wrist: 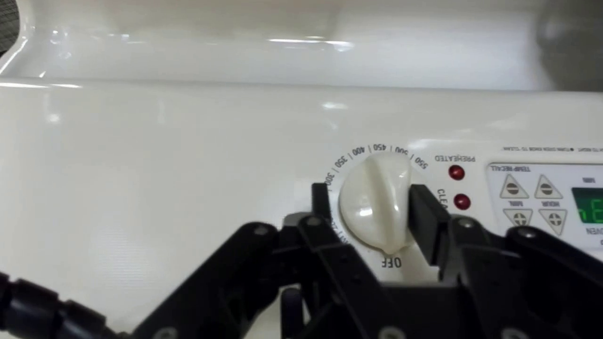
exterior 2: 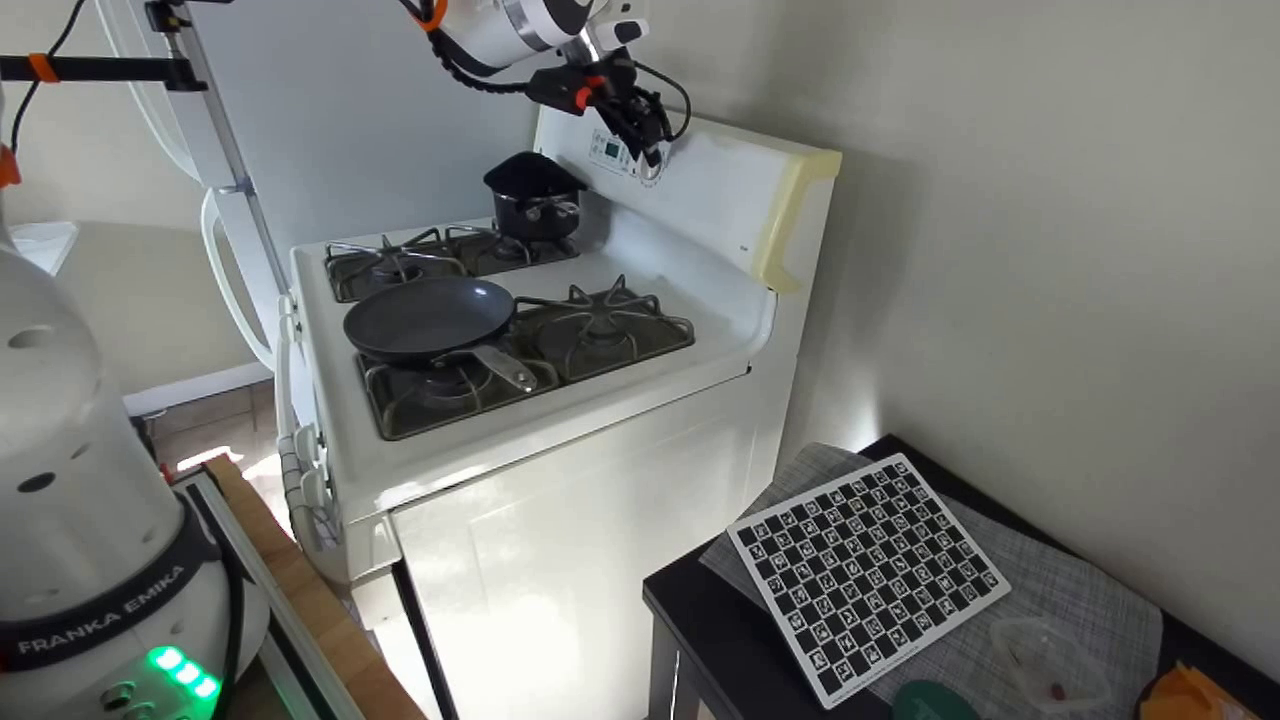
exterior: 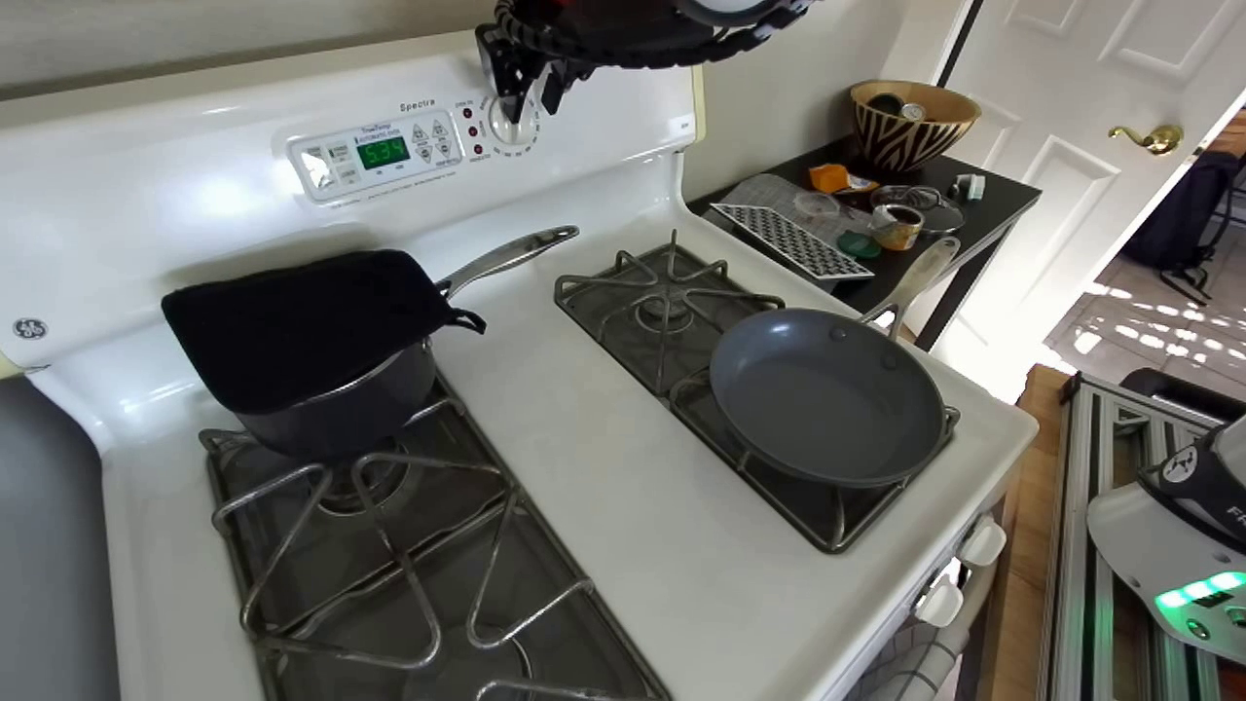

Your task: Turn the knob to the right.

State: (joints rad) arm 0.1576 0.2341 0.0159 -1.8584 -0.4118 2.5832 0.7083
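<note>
Nearest in the wrist view, the fingers (wrist: 429,226) stand parted, one on either side of the knob (wrist: 377,202), a gap showing on one side, so not gripping; whether the other touches I cannot tell. The knob sits on the back panel (exterior: 243,146) of the stove (exterior: 584,438), beyond the edge of the desk (exterior: 1007,198) that faces the stove, its pointed end at the OFF mark (wrist: 391,262). The reach looks done; the closing and the turn to the right are, I judge, left to do. Further off, on the stove's side away from the desk, a black cloth (exterior: 302,312) covers the pot (exterior: 350,404), hiding its inside. The frying pan (exterior: 827,409) shows its grey inside, handle (exterior: 920,279) aimed toward the desk. Farther still, toward the desk's front edge, a small patterned cup (exterior: 897,234) has an unreadable dark inside; by the far wall-side corner, a striped bowl (exterior: 905,146) holds a dark thing (exterior: 884,102) and a pale one (exterior: 912,112)
</note>
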